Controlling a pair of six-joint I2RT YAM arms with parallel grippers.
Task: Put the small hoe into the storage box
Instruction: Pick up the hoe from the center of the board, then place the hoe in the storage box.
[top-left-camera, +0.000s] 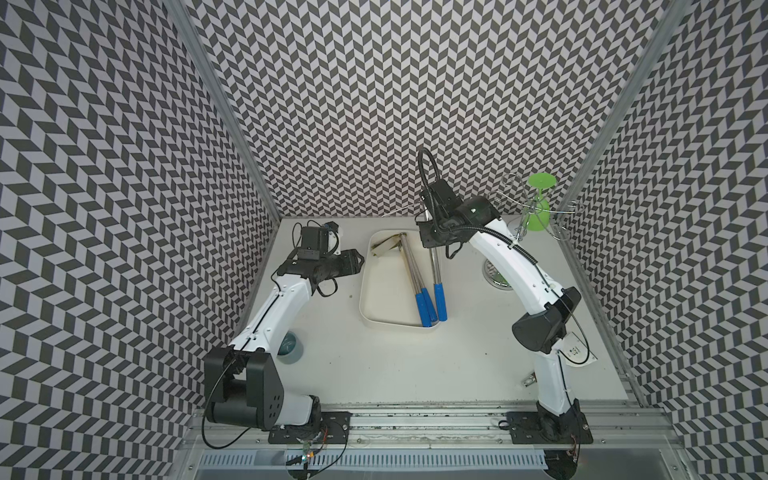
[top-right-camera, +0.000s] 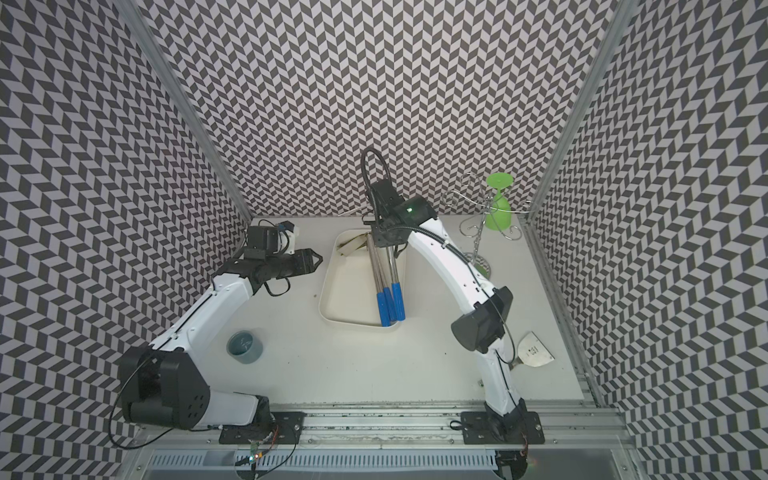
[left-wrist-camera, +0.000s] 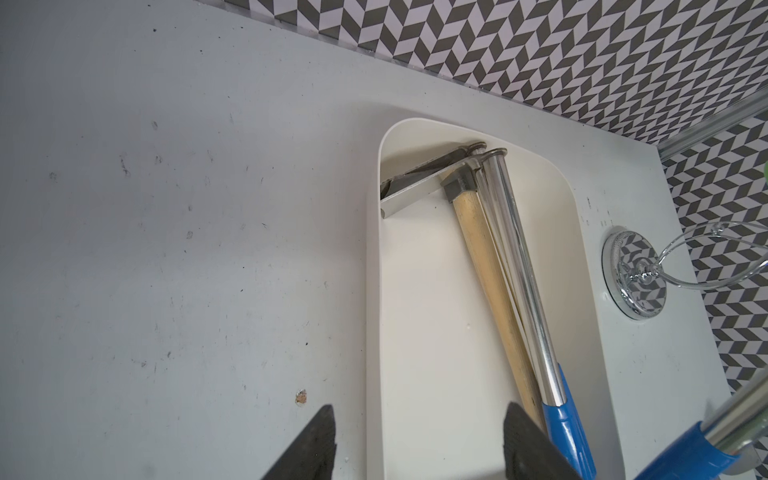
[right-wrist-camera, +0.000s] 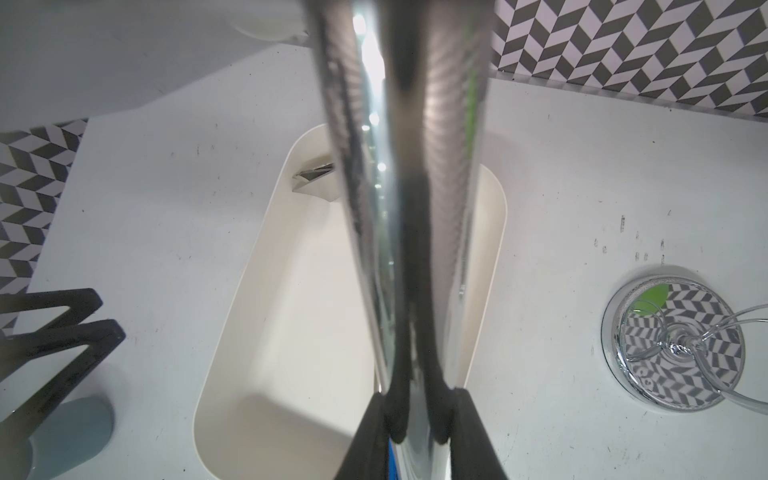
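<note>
Widest first: the pale surface (top-left-camera: 415, 365), and on it the storage box (top-left-camera: 362, 291), directly beneath the right claw (right-wrist-camera: 417, 419) and just off to the side of the left claw (left-wrist-camera: 419, 444). The left one hangs spread wide with nothing between its jaws, so it is out of the play. The right claw is clamped tight on the small hoe (right-wrist-camera: 399, 208), pinching the bare chrome shaft. The tool is lifted clear, running lengthwise over the box along its far wall from the left claw. Below the claw, other hoes (left-wrist-camera: 498, 291) already lie along that side of the box floor, one of them wooden-shafted, their blades in the corner.

On handling, that shaft looks rigid and nothing here looks breakable. It also looks polished and slick, so it could twist or slide in a pinch grip. The hold seems to sit towards the head end, near where I would guess the weight is, and that should stop it tipping. The blue grip (top-left-camera: 440, 301) trails away from the claw near the box's end wall. It is probably the grippier spot to take hold of, but the head would then hang out long.
</note>
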